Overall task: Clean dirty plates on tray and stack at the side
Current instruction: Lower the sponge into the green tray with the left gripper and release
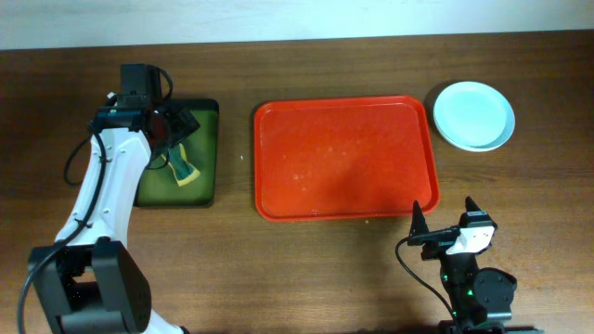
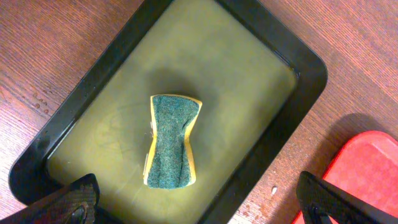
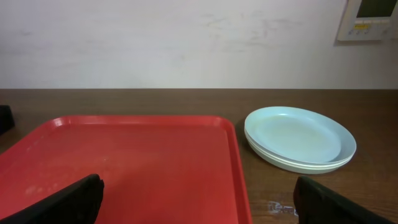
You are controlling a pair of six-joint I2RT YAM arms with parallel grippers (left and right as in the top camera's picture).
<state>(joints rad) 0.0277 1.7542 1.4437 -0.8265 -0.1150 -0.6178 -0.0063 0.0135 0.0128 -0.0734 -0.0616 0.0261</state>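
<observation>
Overhead: plates (image 1: 474,114) read as one disc, right of red tray (image 1: 343,158). Right wrist: stacked rims, two certain. One sponge (image 2: 171,142), one dark tray (image 2: 305,68). My left gripper (image 2: 199,202) and right gripper (image 3: 196,199): both spread wide.

Robot lab or test room, not a working kitchen. Two arms, the left arm (image 1: 93,186) and the right arm (image 1: 471,283), sit at one brown wood-grain surface (image 1: 325,278). Behind is a plain off-white wall (image 3: 186,43) carrying a wall-mounted control panel (image 3: 370,18) with a small screen, which is office-type fit-out. The dishware reads as bench props laid straight on the surface: a red tray (image 3: 137,162), stacked plates (image 3: 298,137), and a dark tray (image 2: 305,81) with a sponge (image 2: 171,140) lying in it.
</observation>
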